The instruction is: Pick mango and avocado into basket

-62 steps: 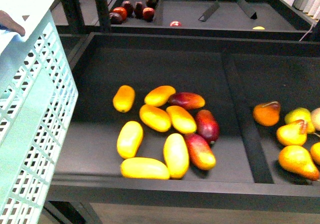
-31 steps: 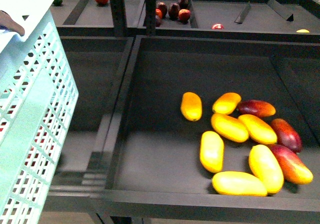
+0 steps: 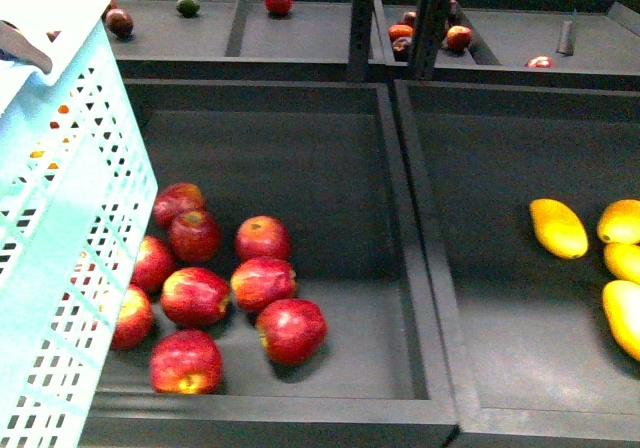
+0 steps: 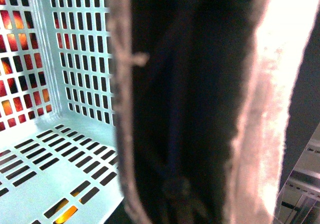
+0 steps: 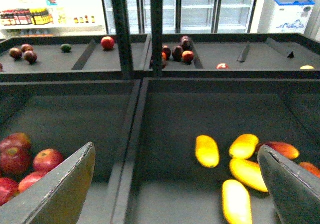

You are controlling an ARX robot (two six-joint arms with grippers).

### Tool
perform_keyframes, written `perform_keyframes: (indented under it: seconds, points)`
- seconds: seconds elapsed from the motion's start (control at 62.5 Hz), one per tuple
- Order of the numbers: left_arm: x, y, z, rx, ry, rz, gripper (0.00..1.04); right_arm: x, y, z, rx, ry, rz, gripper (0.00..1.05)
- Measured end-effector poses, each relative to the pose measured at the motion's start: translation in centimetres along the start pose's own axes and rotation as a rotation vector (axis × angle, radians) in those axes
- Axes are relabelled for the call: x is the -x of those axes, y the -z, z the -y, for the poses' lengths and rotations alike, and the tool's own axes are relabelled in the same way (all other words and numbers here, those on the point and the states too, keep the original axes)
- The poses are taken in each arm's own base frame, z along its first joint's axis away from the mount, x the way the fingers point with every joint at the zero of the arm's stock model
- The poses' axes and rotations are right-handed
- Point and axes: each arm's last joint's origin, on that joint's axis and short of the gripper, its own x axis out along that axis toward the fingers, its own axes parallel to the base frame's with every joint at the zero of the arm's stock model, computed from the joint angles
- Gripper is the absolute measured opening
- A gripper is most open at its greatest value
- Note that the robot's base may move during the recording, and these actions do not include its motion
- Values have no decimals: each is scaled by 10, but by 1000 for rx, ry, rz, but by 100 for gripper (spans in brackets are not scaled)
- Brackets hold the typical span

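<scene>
While the slotted basket fills the left edge of the front view, its light teal plastic wall stands just in front of a heap of glossy red apples in the left dark matte bin. A brown handle pokes over the basket's pale rim.

Over to the mango: smooth, elongated and bright yellow, it lies on the floor of the right-hand bin, across the raised divider from the apples and just beside other yellow fruits at the frame's edge. From the right wrist camera it shows again, with two red-blushed fruits in the same cluster.

The avocado is a small, dark green oval, sitting alone on the back shelf, well apart from the basket; it is seen again from the right wrist.

The right gripper hangs above the bins with its two grey, wedge-shaped fingers spread wide and nothing between them.

The left wrist camera looks into the basket, with rows of rectangular slots glowing red and orange. A dark blurred mass with pale fuzzy edges blocks the rest, so I cannot tell how the left claw stands.
</scene>
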Motion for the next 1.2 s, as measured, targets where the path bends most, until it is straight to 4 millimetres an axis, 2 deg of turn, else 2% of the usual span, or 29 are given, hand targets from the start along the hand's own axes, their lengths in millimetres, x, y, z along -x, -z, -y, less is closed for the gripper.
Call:
perform_keyframes:
  seconds: [0.416,0.48,0.528,0.608,0.72,0.832,0.944,1.089,1.201]
  points:
    - [0,-2,0,-16,0,22,14,0,0,0,0,-3,-1,96]
    - [-6,0,2,-102,36,-130,14,0,0,0,0,-2,-1,96]
    - [-14,5,6,-244,77,-250,14,0,0,0,0,0,-1,96]
    - [-34,24,17,-520,133,-376,14,0,0,0,0,-1,-1,96]
    - [-65,52,30,-719,150,-438,14,0,0,0,0,0,-1,96]
    - [-92,86,40,-786,150,-507,14,0,0,0,0,0,-1,96]
    - [-109,122,43,-812,146,-608,14,0,0,0,0,0,-1,96]
    - [-118,161,35,-800,82,-744,14,0,0,0,0,0,-1,96]
    - [-115,184,29,-780,56,-814,14,0,0,0,0,0,-1,96]
